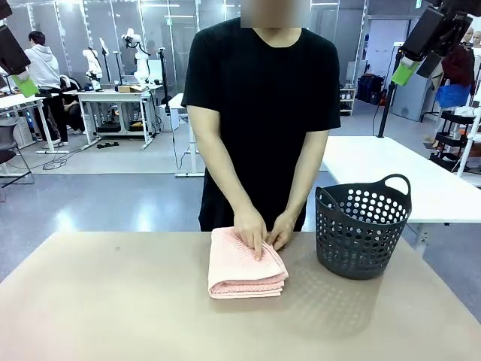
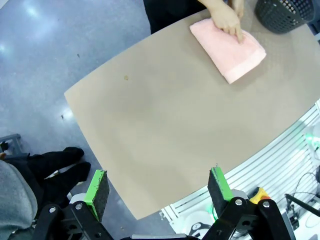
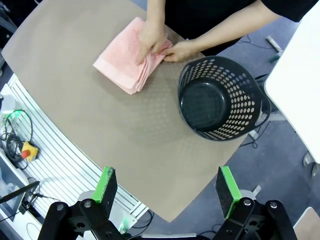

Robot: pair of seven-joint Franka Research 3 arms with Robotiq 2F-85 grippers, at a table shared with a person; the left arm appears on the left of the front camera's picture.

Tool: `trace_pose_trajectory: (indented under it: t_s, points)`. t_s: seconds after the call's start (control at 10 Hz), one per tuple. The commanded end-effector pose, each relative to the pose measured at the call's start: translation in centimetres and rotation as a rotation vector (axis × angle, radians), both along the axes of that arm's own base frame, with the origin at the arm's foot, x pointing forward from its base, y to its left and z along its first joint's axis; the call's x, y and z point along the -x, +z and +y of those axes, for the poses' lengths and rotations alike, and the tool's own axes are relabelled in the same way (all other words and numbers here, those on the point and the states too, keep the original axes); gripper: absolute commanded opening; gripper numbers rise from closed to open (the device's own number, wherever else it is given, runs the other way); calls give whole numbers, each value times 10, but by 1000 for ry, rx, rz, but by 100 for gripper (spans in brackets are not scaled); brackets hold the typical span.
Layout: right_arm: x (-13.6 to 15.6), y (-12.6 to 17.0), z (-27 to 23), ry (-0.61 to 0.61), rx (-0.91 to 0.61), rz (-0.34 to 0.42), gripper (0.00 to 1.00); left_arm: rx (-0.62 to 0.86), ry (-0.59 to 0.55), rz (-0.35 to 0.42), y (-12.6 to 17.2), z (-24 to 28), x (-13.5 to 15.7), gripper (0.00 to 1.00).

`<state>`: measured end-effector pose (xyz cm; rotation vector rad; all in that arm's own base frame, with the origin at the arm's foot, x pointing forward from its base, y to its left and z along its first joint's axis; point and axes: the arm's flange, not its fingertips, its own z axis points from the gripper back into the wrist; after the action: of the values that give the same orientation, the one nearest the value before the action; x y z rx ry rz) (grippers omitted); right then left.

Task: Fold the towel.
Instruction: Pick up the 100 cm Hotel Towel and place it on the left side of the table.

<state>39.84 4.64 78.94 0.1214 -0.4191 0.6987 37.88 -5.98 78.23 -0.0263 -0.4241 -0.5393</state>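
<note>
While the person presses it flat: the towel (image 1: 246,265) lies folded into a thick pad on the table (image 1: 113,301), just left of the dark perforated basket (image 1: 362,226).
Person's hands (image 1: 261,232): both rest on the towel's far edge.
Left gripper (image 2: 157,192): jaws wide apart, holding nothing, high above the table.
Right gripper (image 3: 167,190): likewise released, empty.
Doing it well: probably smooth the layers, square the edges.
</note>
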Motion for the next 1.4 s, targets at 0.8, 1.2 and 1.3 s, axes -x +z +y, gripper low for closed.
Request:
trace_pose_trajectory:
  t_s: [0.8, 1.2, 1.3]
  points:
    - [1, 1, -1, -3, 4, 4, 100, -6, -7, 8, 2, 1, 1, 100]
    - [1, 1, -1, -3, 4, 4, 100, -6, -7, 8, 2, 1, 1, 100]
    - [1, 1, -1, -3, 4, 4, 100, -6, -7, 8, 2, 1, 1, 100]
